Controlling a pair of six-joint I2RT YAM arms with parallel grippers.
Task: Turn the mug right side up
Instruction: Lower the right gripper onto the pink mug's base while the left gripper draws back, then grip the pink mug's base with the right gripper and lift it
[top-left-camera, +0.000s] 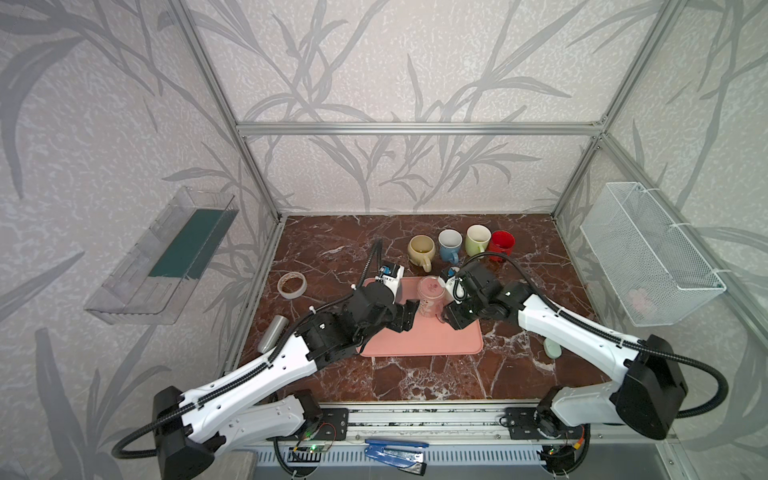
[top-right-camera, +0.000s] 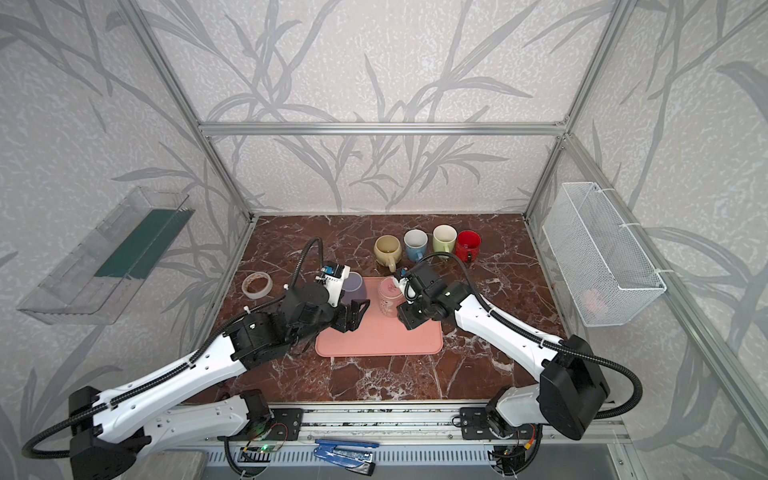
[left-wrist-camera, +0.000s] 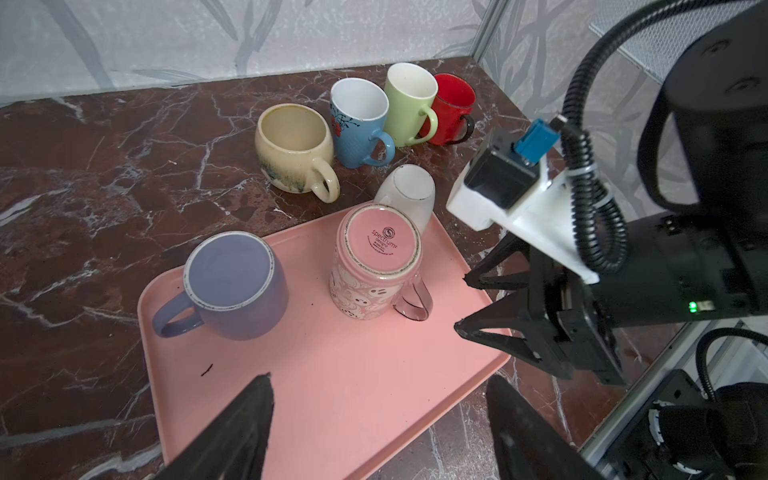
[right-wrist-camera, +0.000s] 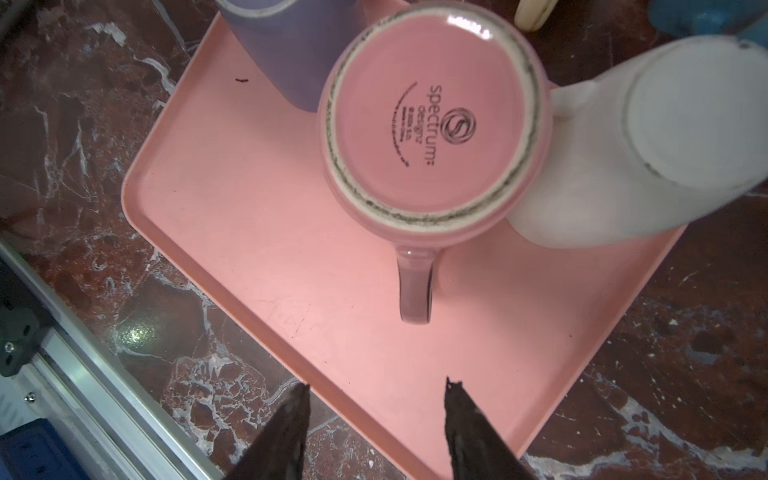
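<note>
A pink mug (top-left-camera: 430, 297) (top-right-camera: 390, 297) with a ghost pattern stands upside down on the pink tray (top-left-camera: 419, 345). Its base faces up (left-wrist-camera: 376, 245) (right-wrist-camera: 436, 124) and its handle (right-wrist-camera: 415, 286) points toward my right gripper. My left gripper (top-left-camera: 405, 316) (left-wrist-camera: 378, 382) hovers open over the tray, just left of the mug. The right gripper (top-left-camera: 451, 318) (right-wrist-camera: 378, 384) (left-wrist-camera: 461, 301) is open too, close to the mug's right side. Neither gripper touches it.
A purple mug (left-wrist-camera: 237, 286) (top-right-camera: 353, 286) and a white mug (left-wrist-camera: 407, 193) (right-wrist-camera: 644, 145) also stand upside down by the pink one. Cream (top-left-camera: 420, 249), blue (top-left-camera: 449, 245), green (top-left-camera: 477, 240) and red (top-left-camera: 501, 245) mugs stand upright behind. A tape roll (top-left-camera: 292, 284) and a silver cylinder (top-left-camera: 274, 332) lie left.
</note>
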